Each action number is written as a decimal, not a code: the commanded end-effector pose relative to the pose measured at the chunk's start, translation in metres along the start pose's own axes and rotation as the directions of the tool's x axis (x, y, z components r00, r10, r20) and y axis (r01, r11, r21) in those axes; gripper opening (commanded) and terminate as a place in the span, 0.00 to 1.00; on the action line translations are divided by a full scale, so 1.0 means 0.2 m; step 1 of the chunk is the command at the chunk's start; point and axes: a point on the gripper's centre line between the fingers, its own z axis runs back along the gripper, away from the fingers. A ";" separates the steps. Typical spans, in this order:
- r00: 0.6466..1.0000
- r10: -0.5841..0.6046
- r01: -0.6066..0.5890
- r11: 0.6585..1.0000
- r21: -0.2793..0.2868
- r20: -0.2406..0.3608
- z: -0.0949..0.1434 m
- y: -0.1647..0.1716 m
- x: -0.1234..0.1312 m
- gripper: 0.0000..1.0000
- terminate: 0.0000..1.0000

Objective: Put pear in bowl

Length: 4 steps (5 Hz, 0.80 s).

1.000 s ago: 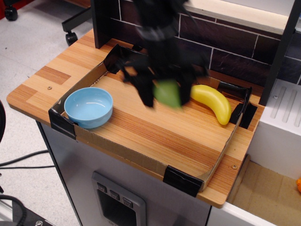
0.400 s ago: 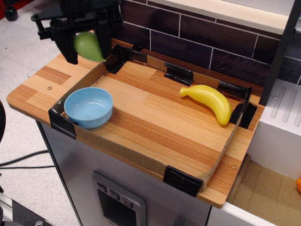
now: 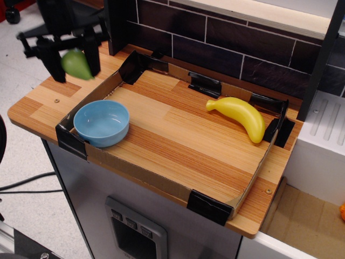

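Since a second ago, when the pear (image 3: 76,63) was lifted beside the banana (image 3: 240,116) at the right of the tray (image 3: 161,172), the arm has swept it all the way left, and in the last fraction of a second it has gone further left than it was near the tray's back-left corner. The jaws of the gripper (image 3: 74,63) are clamped on the pear, one dark finger on each side of it, with the fruit's tapered end pointing down and right.

In this view the pear hangs up and to the left of the bowl (image 3: 102,122), appearing over the bare wooden surface (image 3: 38,105) outside the tray wall rather than above the bowl itself; how high it is cannot be judged from a single view. That suggests the carry has overshot or is still being lined up: a release here would probably drop the pear outside the tray. The next move, I judge, needs a shift right and toward the camera before opening.

The bowl sits in the tray's front-left corner and holds nothing. The tray otherwise contains only the banana, lying near its back-right corner, well apart from the bowl.
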 end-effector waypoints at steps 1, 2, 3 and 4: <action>0.998 -0.057 0.057 0.998 -0.001 0.021 -0.12 0.01 0.00 0.00 0.00; 0.995 -0.098 0.098 0.995 -0.016 0.013 -0.12 -0.03 -0.05 0.00 0.00; 0.987 -0.155 0.157 0.987 -0.042 0.029 -0.08 -0.06 -0.09 1.00 0.00; 0.991 -0.133 0.133 0.988 -0.073 0.013 -0.03 -0.10 -0.11 1.00 0.00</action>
